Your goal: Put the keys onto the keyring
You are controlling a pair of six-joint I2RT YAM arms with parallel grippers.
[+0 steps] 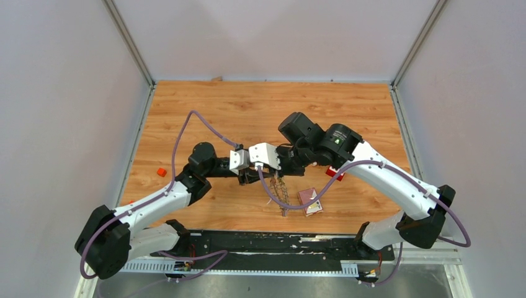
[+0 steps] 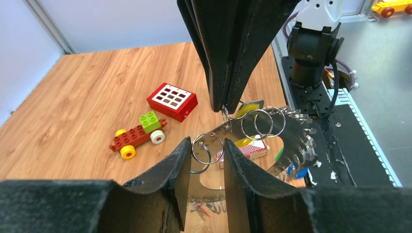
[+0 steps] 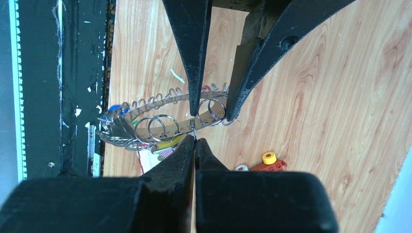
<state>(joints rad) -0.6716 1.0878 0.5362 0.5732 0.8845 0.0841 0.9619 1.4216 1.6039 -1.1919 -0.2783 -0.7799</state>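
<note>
The keyring point(image 2: 286, 133) is a shiny metal band hung with many small split rings, held in the air between both grippers; it also shows in the right wrist view point(image 3: 160, 121) and the top view point(image 1: 280, 186). My left gripper point(image 2: 206, 153) has its jaws part open around the band, with two split rings in the gap. My right gripper point(image 3: 195, 140) is shut, pinching a small split ring point(image 2: 226, 112) at the band's edge. Coloured key heads hang among the rings: a yellow one point(image 2: 250, 105) and a blue one point(image 2: 296, 171). Which key hangs from the pinched ring is hidden.
A red block with white buttons point(image 2: 172, 101) and a red, yellow and green toy car point(image 2: 138, 135) lie on the wooden table. A red-patterned card box point(image 1: 311, 202) lies under the keyring. A small orange cube point(image 1: 161, 172) sits at the left. The black base rail point(image 1: 279, 245) runs along the near edge.
</note>
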